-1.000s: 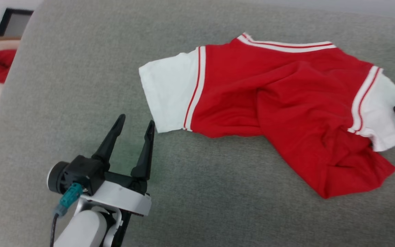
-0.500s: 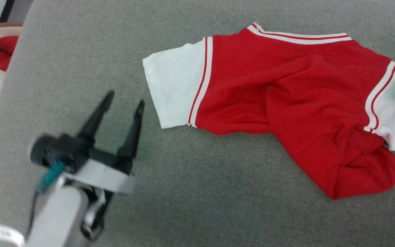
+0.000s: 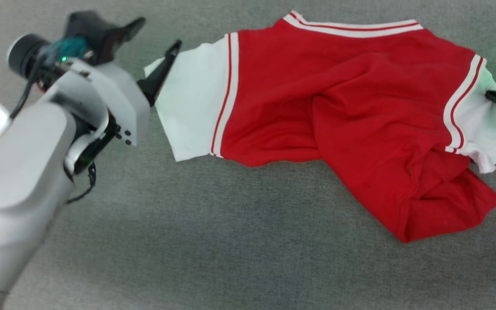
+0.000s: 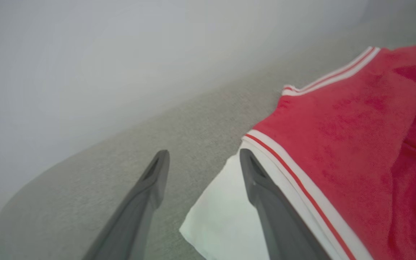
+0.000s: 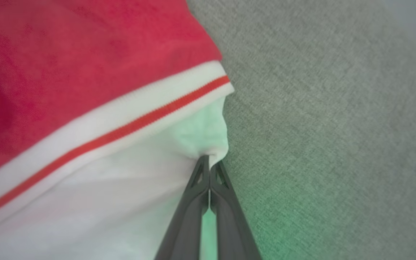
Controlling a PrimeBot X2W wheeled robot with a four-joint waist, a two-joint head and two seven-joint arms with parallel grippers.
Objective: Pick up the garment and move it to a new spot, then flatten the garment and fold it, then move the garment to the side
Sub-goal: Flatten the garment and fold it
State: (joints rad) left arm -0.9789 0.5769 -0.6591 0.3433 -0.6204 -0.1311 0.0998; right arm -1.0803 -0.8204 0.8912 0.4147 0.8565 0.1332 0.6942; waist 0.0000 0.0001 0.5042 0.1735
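Soft, even light. A green glow tints the grey woven fabric surface (image 5: 320, 108) at the right wrist view's bottom and the red, white-sleeved jersey shirt (image 5: 85, 108) beside it. Both wrist views look soft.

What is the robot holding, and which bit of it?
The right gripper pinches the red jersey by the edge of one white sleeve. The left gripper is open at the other sleeve, holding nothing.
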